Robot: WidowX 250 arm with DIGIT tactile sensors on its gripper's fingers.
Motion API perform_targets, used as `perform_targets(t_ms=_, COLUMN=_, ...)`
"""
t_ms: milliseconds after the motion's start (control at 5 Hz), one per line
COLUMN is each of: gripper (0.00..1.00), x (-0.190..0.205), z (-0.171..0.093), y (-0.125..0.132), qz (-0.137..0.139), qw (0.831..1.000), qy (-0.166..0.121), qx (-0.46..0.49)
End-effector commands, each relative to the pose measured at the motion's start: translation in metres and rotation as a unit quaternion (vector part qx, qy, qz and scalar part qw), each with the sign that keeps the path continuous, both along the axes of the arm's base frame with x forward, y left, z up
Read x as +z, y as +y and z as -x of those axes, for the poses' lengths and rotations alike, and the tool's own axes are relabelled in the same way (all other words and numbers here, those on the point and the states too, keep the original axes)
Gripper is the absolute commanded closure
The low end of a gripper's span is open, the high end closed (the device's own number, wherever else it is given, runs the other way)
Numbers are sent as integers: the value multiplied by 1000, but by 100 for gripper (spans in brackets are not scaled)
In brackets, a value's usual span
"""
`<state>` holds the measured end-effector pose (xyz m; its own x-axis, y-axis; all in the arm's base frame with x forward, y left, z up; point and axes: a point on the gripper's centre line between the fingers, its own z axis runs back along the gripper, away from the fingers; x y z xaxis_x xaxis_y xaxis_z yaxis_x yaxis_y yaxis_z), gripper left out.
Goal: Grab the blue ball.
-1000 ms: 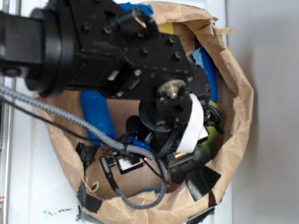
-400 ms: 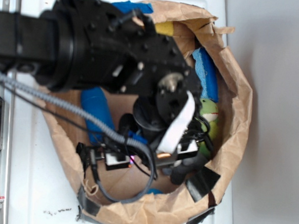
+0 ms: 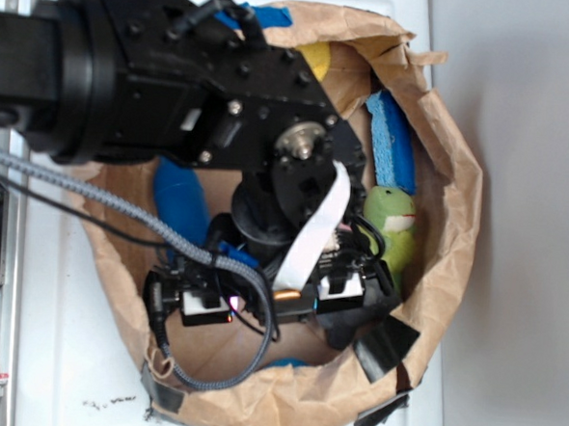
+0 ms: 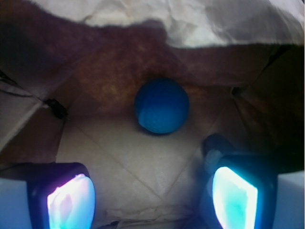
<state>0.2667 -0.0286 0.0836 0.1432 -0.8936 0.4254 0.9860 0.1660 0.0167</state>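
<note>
Arm reaches in from left, wrist bent down; hand [image 4: 152, 198] open, fingers [image 4: 70, 200] wide apart, nothing held.

There's the blue ball [image 4: 161, 106], small, smooth and round, plain blue all over, sitting free on the creased brown paper floor of the bag. It rests close against the shadowed front wall, nothing touching it, and it looks whole and undented.

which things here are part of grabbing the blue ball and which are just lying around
Part of the job:
blue ball
pincer, open, nothing in it

Just lying around:
blue sponge
green plush toy
dark blue pin
yellow item
paper bag holding everything
</note>
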Motion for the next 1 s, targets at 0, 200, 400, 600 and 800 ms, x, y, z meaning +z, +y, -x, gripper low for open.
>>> perform_targets(t_ms=0, gripper=0, x=5, z=-5, y=-23, qz=8, qw=999, qy=-24, qx=-19)
perform_targets(t_ms=200, gripper=0, x=-3, z=-6, y=-32, qz=6, qw=1000, qy=-14, qx=-26)
perform_targets(t_ms=400, gripper=0, x=-12, z=-6, y=-41, qz=16, qw=999, qy=-9, qx=-34)
perform_targets(t_ms=600, gripper=0, x=-17, z=-11, y=-43, qz=28, qw=999, qy=-17, qx=-31)
perform_targets(t_ms=800, gripper=0, x=-23, z=-16, y=-47, qz=38, qw=999, qy=-33, qx=-21)
